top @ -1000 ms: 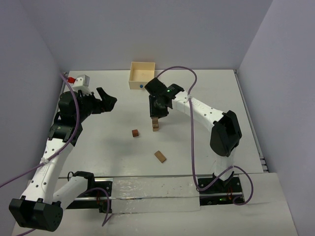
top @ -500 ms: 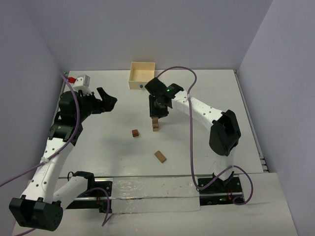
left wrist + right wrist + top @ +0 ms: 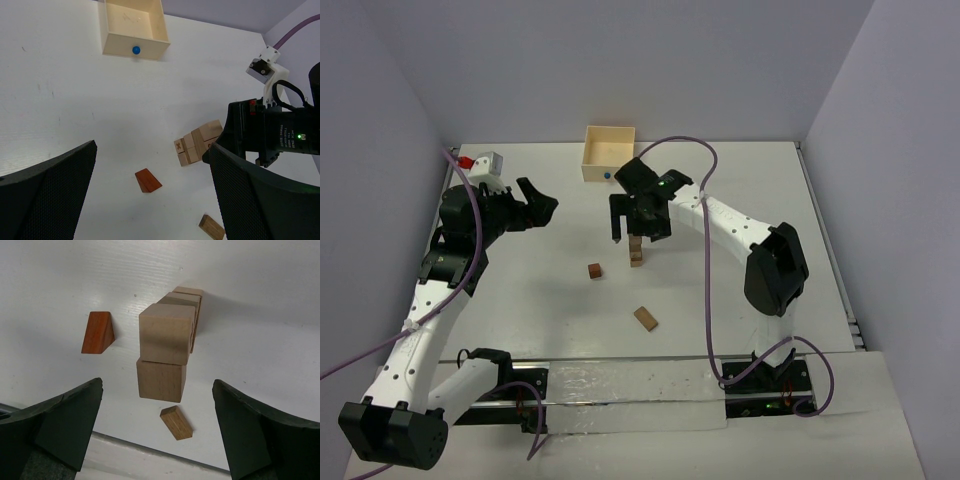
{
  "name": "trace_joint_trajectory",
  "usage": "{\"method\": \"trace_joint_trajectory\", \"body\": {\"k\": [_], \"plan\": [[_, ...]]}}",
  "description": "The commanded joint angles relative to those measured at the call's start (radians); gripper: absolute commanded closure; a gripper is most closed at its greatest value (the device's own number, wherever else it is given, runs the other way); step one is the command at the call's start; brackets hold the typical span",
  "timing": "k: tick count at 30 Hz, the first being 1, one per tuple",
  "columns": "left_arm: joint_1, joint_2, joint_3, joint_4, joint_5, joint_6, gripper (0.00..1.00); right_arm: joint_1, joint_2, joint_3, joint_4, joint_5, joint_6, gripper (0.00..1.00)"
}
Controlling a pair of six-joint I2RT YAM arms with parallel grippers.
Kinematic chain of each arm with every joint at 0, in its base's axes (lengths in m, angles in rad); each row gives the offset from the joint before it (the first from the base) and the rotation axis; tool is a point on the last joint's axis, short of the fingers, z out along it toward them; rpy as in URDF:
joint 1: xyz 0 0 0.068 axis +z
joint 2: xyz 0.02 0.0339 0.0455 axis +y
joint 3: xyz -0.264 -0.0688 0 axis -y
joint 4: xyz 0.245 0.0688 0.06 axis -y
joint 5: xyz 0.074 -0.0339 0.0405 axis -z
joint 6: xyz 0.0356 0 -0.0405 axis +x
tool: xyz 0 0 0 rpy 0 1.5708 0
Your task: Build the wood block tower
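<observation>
Tower [image 3: 636, 256] stood upright on the bench [image 3: 550, 300]; my right claw [image 3: 640, 228] gaped wide either side of it, not touching, my left claw [image 3: 540, 195] open, well apart.

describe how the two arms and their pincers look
Both the left arm and right arm have white links with black joints, and a purple cable trails along each. The left pincer and right pincer are black with broad fingers; a green light glows on the right wrist.

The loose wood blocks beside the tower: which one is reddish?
The wedge-shaped block, left of the tower in the top view. The other loose block, lower in that view, is a light brown flat brick.
</observation>
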Motion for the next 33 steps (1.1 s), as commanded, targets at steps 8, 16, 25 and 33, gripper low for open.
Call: {"method": "trace_joint_trajectory", "body": {"k": [8, 16, 25, 33], "plan": [[0.005, -0.019, 0.06, 0.021, 0.019, 0.028, 0.01, 0.04, -0.313, -0.275, 0.14, -0.095, -0.123, 0.01], [0.007, -0.036, 0.021, 0.046, 0.044, 0.039, 0.01, 0.088, -0.588, -0.635, 0.235, -0.169, -0.285, 0.09], [0.007, -0.054, 0.038, 0.023, 0.004, 0.07, 0.01, 0.322, -0.486, -0.733, 0.34, -0.042, -0.326, 0.12], [0.007, -0.071, 0.018, 0.017, -0.015, 0.084, 0.01, 0.344, -0.282, -0.678, 0.332, 0.038, -0.289, 0.27]]}}
